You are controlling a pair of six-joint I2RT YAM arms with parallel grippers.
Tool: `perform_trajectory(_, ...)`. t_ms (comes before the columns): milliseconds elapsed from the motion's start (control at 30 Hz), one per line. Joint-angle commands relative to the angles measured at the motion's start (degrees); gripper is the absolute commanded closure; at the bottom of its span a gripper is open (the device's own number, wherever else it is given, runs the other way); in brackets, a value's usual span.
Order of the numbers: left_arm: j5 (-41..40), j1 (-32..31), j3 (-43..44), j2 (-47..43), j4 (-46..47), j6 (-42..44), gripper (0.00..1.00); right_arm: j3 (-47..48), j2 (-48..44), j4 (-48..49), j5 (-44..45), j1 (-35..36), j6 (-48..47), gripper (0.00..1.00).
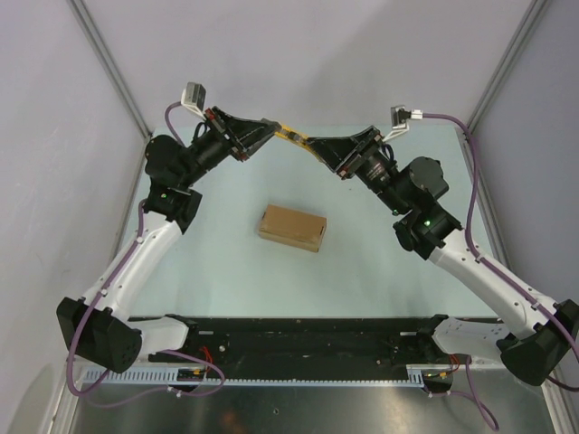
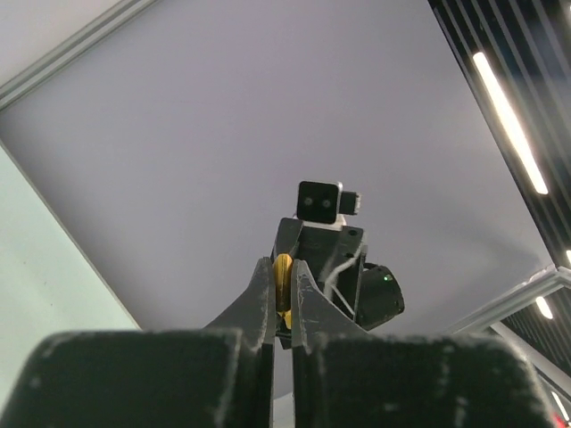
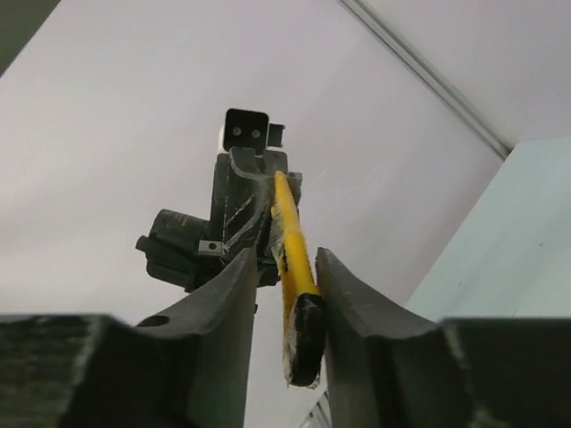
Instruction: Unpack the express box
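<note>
While both arms reach to the far side of the desk, the knife hangs in the air between them, with the two tools tip to tip. On its yellow end the left tool is clenched; the left wrist view shows a yellow strip pinched between the fingers with no gap on either side. Around the knife's black end sits the right tool, jaws part open. The knife leans on one finger and there is a clear gap to the other, so it is not clamped there. Both wrist views look up at grey wall, so both tools tilt upward. Each wrist view shows the opposite tool head-on, a small camera on top of it. On the desk, about the middle, the box lies flat between the arms. It is nearer the bases than the knife and well apart from both tools. It is plain brown, a little askew to the desk edge, and the flap looks shut. Grey-purple cables run along each arm.
</note>
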Motion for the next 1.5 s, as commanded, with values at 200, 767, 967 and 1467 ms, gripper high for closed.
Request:
perform_trajectory(200, 5.10, 0.16, -0.84, -0.83, 3.81, 7.53, 0.19, 0.91, -3.09, -4.06, 0.14, -2.56, 3.46, 1.00)
perform_trajectory(767, 28.84, 6.24, -2.33, 3.13, 3.82, 23.19, 0.06, 1.36, -9.95, -23.14, -25.79, -14.78, 1.26, 1.00)
perform_trajectory(967, 32.01, 3.35, -0.57, 4.71, 4.25, 21.88, 0.00, 1.36, -8.89, -25.87, -26.33, -13.90, -1.11, 1.00)
perform_trajectory(1467, 34.21, -2.56, -0.57, 7.70, 4.69, 18.54, 0.60, 1.36, -7.57, -26.75, -29.05, -12.85, -7.52, 1.00)
